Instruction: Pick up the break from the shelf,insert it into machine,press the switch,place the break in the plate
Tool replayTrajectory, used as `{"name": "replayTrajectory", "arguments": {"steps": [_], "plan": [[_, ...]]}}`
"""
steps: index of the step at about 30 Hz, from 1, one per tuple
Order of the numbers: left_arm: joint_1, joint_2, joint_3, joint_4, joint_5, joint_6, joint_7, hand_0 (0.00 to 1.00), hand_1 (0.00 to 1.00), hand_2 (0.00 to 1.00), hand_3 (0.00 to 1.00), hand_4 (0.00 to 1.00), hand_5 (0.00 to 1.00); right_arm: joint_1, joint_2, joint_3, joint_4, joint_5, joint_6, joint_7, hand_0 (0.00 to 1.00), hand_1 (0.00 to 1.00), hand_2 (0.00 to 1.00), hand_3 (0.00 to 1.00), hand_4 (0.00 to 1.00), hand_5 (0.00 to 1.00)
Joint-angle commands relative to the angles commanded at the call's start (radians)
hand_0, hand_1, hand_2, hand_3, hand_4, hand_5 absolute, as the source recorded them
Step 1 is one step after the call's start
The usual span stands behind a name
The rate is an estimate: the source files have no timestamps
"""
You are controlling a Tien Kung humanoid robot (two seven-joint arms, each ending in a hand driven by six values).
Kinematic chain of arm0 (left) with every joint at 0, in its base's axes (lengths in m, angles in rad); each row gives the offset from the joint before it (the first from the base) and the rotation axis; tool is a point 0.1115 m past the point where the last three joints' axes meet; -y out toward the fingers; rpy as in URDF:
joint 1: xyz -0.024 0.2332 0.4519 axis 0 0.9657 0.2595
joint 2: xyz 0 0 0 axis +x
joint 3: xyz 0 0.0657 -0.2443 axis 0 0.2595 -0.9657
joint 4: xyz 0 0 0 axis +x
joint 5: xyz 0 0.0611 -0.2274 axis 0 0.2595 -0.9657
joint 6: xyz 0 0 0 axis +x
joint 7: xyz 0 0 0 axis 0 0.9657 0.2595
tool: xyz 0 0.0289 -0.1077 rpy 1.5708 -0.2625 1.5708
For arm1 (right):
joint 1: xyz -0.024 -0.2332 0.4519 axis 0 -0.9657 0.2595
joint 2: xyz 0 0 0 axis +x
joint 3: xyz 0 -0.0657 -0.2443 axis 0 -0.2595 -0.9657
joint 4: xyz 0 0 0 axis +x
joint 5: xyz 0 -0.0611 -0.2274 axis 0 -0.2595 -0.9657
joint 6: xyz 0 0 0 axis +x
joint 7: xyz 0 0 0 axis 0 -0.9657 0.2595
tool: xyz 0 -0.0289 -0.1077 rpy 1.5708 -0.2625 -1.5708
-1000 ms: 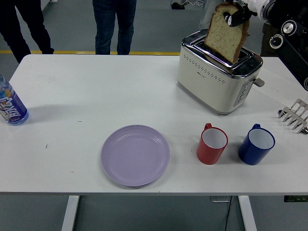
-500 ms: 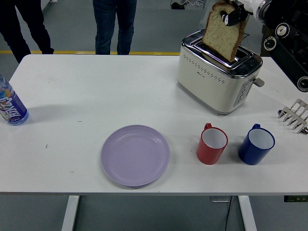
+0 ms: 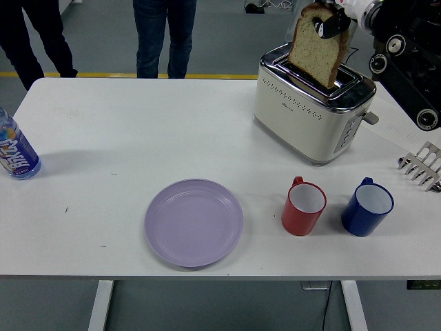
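Currently, my right hand (image 3: 333, 21) pinches 1 bread slice (image 3: 316, 45) by its top edge, tilted over the toaster (image 3: 311, 112) slots. Lilac plate (image 3: 193, 222) sits on the bench (image 3: 138, 131), with red mug (image 3: 303, 207) and blue mug (image 3: 366, 207) beside it.

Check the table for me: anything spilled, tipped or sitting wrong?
Nothing spilled or tipped. The red mug, blue mug and bottle stand upright; the purple plate lies flat and bare. The bread slice hangs tilted over the toaster, pinched at its top by the right hand.
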Motion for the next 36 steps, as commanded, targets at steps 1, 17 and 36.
{"name": "replayTrajectory", "arguments": {"steps": [1, 17, 36], "plan": [[0.000, 0.000, 0.001, 0.000, -0.001, 0.000, 0.000, 0.634, 0.481, 0.453, 0.539, 0.337, 0.791, 0.001, 0.002, 0.000, -0.005, -0.001, 0.000, 0.000, 0.006, 0.133, 0.397, 0.477, 0.520, 0.002], [-0.002, 0.000, 0.005, 0.000, -0.005, 0.001, -0.002, 0.635, 0.481, 0.453, 0.539, 0.339, 0.789, 0.008, 0.028, 0.001, -0.072, -0.016, -0.010, 0.004, 0.006, 0.131, 0.395, 0.476, 0.523, 0.002], [-0.004, 0.000, 0.007, 0.000, -0.008, 0.002, -0.002, 0.635, 0.480, 0.452, 0.539, 0.340, 0.791, 0.007, 0.036, -0.015, -0.117, -0.013, -0.013, 0.007, 0.006, 0.130, 0.395, 0.475, 0.525, 0.002]]}}
